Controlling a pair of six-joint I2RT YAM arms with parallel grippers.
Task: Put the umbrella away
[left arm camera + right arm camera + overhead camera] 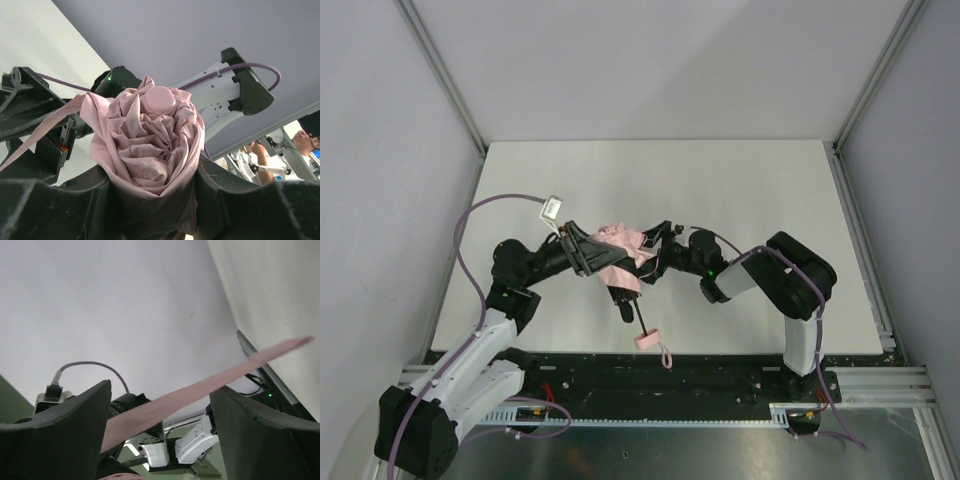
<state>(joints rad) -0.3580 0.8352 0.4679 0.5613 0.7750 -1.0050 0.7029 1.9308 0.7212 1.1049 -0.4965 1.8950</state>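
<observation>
Above table (770, 200) centre: left gripper (150, 210) clamps umbrella (155, 135) bundle; right gripper (160, 412) wide, strap (200, 387) crossing between.

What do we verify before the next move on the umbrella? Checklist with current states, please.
1. Hold: left gripper clamped on the umbrella at its bundled canopy: ok.
2. Canopy folds gathered: ok.
3. The closure strap caught by the right gripper: not ok; it passes between wide-open fingers.
4. Strap wrapped around the bundle: not ok; it trails loose.
5. The shaft collapsed: not ok; the handle sticks out toward the near edge.
6. Handle resting on the table or lifted: cannot tell.
</observation>
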